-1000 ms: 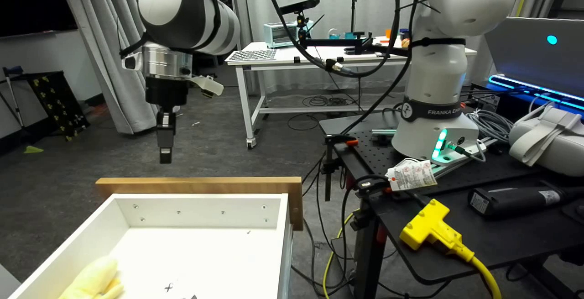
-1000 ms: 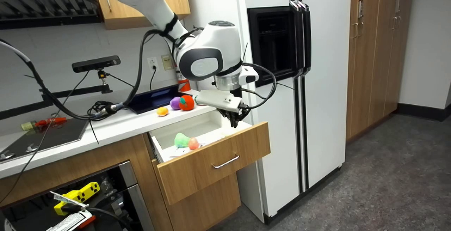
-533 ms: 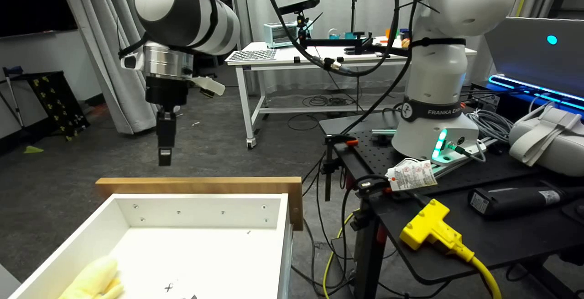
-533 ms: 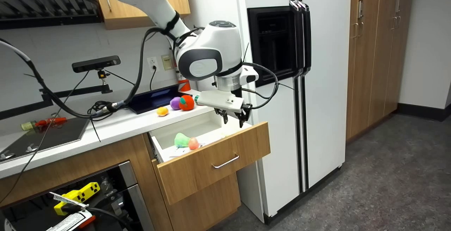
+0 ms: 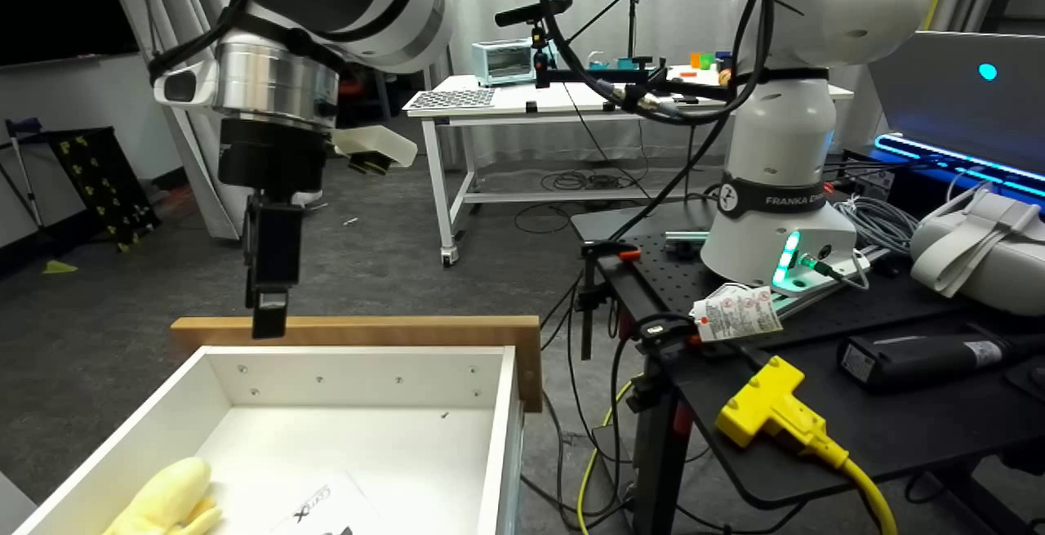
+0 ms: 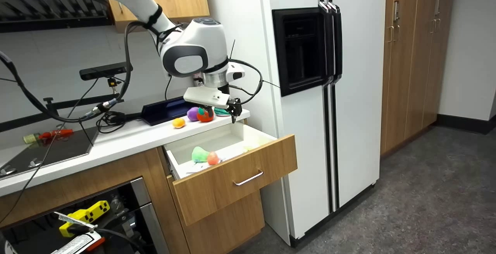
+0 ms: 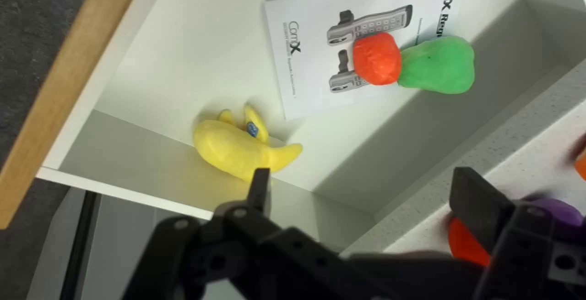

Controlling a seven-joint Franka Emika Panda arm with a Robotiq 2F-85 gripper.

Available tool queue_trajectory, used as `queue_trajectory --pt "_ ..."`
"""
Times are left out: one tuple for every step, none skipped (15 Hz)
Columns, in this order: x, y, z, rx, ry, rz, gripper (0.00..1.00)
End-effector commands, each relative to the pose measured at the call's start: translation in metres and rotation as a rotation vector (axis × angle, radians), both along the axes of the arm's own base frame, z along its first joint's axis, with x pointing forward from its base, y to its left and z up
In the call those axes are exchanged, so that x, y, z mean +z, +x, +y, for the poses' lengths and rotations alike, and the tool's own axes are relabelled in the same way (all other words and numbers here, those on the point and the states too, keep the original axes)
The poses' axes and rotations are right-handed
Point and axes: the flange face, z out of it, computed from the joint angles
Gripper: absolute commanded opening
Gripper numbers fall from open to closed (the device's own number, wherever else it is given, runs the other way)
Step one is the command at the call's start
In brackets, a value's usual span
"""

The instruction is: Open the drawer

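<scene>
The drawer stands pulled out from under the counter, its wooden front point(image 6: 234, 186) and metal handle point(image 6: 248, 178) facing the room. Its white inner wall point(image 5: 359, 376) shows in an exterior view, and the wrist view looks down onto its white floor point(image 7: 183, 62). My gripper point(image 6: 221, 116) hangs above the back of the drawer, near the counter edge, apart from front and handle. In the wrist view the gripper point(image 7: 363, 183) has its fingers spread wide with nothing between them. The handle shows only partly at that view's top left corner.
Inside the drawer lie a yellow toy point(image 7: 229, 149), a red toy point(image 7: 377, 59), a green toy point(image 7: 439, 64) and a printed sheet point(image 7: 297, 62). Toy fruit, including an orange one point(image 6: 178, 122), sits on the white counter point(image 6: 128, 145). A refrigerator point(image 6: 306, 137) stands beside the drawer.
My gripper has gone from shut to open. It has also moved back from above the drawer front toward the counter. The drawer looks unmoved.
</scene>
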Motion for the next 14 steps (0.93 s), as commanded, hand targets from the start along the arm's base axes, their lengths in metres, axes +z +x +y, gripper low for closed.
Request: queue_trajectory --pt "0.017 -0.014 0.013 0.004 0.005 -0.014 1.00" --pt "0.019 -0.015 0.016 0.008 0.004 -0.018 1.00" --pt "0.020 -0.016 0.018 0.011 0.002 -0.020 1.00" --pt "0.011 -0.007 0.018 0.021 -0.002 -0.013 1.00" --pt "0.011 -0.007 0.019 0.024 -0.004 -0.013 1.00" --pt "0.010 -0.007 0.019 0.023 -0.006 -0.011 1.00" --pt "0.009 -0.007 0.018 0.022 -0.006 -0.009 1.00" --pt "0.008 -0.007 0.017 0.021 -0.007 -0.007 1.00" --pt "0.008 -0.007 0.016 0.019 -0.007 -0.007 1.00" --pt "0.008 -0.007 0.016 0.019 -0.007 -0.007 1.00" --pt "0.008 -0.007 0.016 0.019 -0.007 -0.007 1.00" --pt "0.008 -0.007 0.016 0.019 -0.007 -0.007 1.00" --pt "0.008 -0.007 0.016 0.019 -0.007 -0.007 1.00" --pt "0.008 -0.007 0.016 0.019 -0.007 -0.007 1.00"
